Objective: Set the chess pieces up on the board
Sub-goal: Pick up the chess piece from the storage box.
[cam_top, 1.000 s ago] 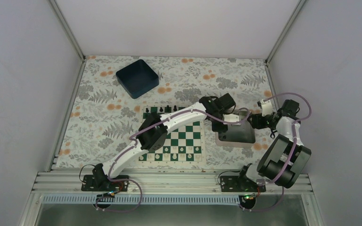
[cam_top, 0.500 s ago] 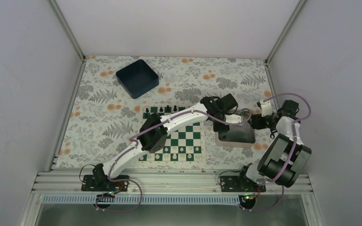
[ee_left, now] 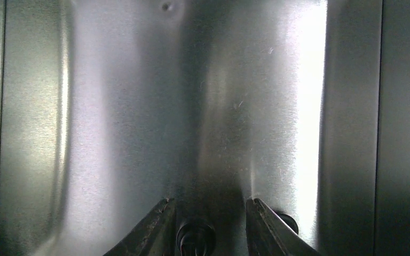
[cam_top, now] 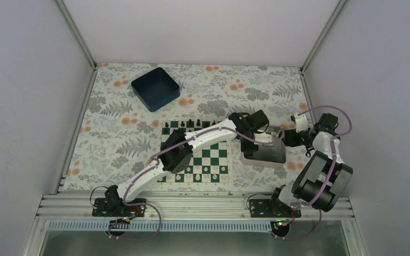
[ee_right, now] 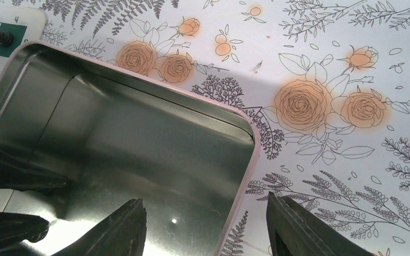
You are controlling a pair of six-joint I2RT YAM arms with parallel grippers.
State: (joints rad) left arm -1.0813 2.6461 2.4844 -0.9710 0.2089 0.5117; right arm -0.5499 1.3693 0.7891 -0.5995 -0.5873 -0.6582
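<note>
Looking down the left wrist view, the left pincer (ee_left: 208, 202) is seen low over the tray (ee_left: 112, 106) floor, fingers partly apart, with a dark piece (ee_left: 195, 240) sat between them. It's tucked closer to the finger on the view's left and a gap is left on the other side, so no firm grip can be called yet. Only its round top is shown, so it's probably upright, axis pointing at the camera. A second piece (ee_left: 286, 220) is parked just behind the other finger and might get bumped. The right pincer (ee_right: 205, 200) is spread wide over the tray's rim, nothing held. The board (cam_top: 216, 154) lies just left of the tray, some black pieces (cam_top: 187, 124) stood along its far edge, so the left arm is better placed for the carry.
</note>
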